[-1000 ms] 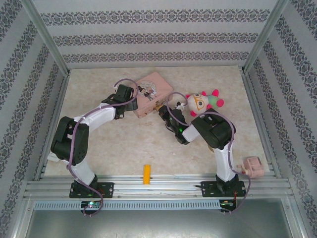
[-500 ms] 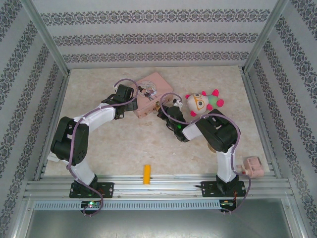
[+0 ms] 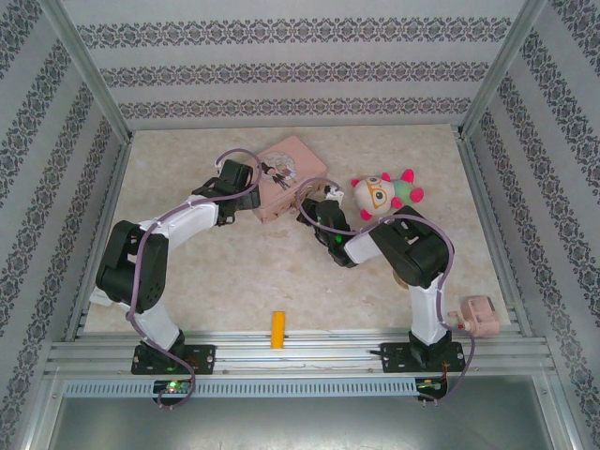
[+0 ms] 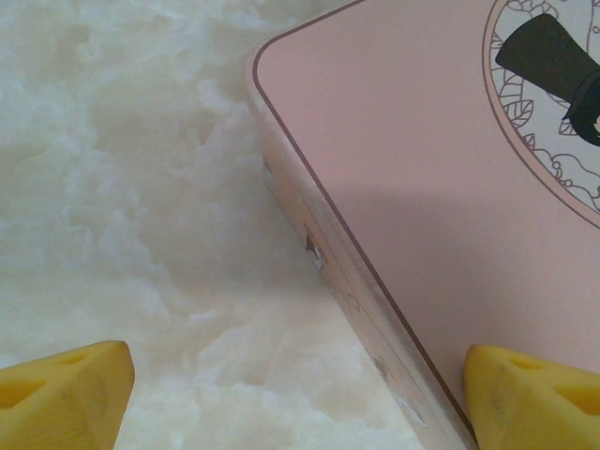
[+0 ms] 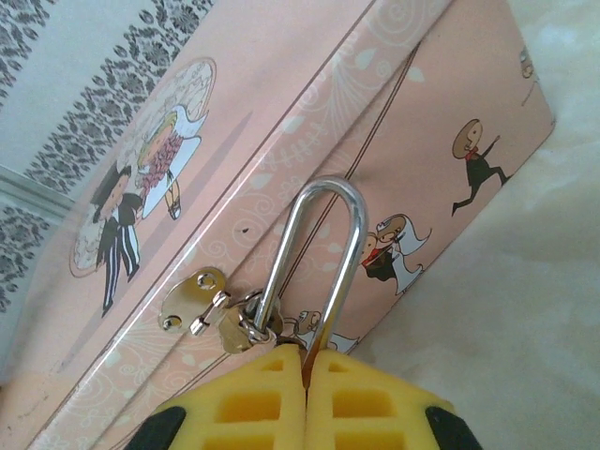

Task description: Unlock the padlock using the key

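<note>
One plush toy (image 3: pixel 380 192) near the padlock (image 5: pixel 328 186).

Walls (image 3: pixel 281 75): I see pale paper with dark patterned bands on three sides.
Worktop (image 3: pixel 234 281): cream and marbled, evenly lit on my overhead view.
Frame (image 3: pixel 92 80): bare metal corner posts.
Rail (image 3: pixel 300 349): metal, along the near edge.

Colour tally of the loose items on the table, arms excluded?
Pink: 2 (rectangular pink tin; small pink plastic object at near right)
Yellow-orange: 1 (small block)
Multicolour: 1 (round plush toy)
Silver: 1 (small padlock, silver shackle, on the tin's hasp)
White: 1 (object at the left edge)
Tan: 1 (round item under the right arm)
Total: 7
</note>
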Available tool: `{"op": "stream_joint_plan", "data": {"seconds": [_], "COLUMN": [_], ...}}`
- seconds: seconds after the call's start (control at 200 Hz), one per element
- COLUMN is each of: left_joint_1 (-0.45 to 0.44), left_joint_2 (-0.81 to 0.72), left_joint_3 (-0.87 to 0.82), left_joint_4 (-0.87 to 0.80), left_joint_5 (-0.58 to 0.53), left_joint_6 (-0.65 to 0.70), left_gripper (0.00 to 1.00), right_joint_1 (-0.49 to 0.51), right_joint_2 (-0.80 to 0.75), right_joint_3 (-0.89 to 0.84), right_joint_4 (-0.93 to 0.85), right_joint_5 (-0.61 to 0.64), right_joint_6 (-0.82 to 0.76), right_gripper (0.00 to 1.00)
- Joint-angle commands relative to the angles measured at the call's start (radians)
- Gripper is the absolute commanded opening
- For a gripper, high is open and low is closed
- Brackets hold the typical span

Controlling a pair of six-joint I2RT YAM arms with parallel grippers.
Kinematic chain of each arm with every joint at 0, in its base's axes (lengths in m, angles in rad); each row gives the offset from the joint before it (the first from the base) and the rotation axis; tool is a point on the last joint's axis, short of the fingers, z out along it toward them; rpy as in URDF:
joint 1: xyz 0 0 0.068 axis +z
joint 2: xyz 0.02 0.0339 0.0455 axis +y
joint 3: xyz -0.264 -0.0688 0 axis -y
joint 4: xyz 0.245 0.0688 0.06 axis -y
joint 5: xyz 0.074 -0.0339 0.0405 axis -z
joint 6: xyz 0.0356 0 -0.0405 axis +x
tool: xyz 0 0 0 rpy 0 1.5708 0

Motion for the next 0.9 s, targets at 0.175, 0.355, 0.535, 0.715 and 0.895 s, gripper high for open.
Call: {"op": "stream_joint_plan", "data": {"seconds": [0.175,0.355,0.535,0.715,0.895], "left_joint_1": [0.026,0.027,0.027,0.027,0.026], "left_joint_2": [-0.001,0.002,0.002,-0.004,-0.014], "left_joint_3": [-0.027,-0.034,-0.039,-0.044,-0.049], "left_joint_4": [-0.111,-0.105,-0.100,-0.099,-0.092], "left_joint_5": [-0.030,-0.027,-0.018,-0.017,-0.017], "left_joint_6": [0.011,0.010,0.007,0.005,0.006], "left_gripper": [0.90,0.90,0.90,0.90,0.90], "right_joint_1": [-0.031,-0.031,-0.023,-0.015,-0.018], "right_joint_2": [0.076,0.124,0.152,0.132,0.034], "right_joint_3": [0.019,0.042,0.106,0.141,0.044], "right_joint_4": [0.247,0.250,0.240,0.212,0.193], "right_joint_5": [0.096,0.144,0.164,0.157,0.164], "right_joint_6": [0.203,0.370,0.437,0.421,0.382], "right_gripper": [0.00,0.00,0.00,0.00,0.00]}}
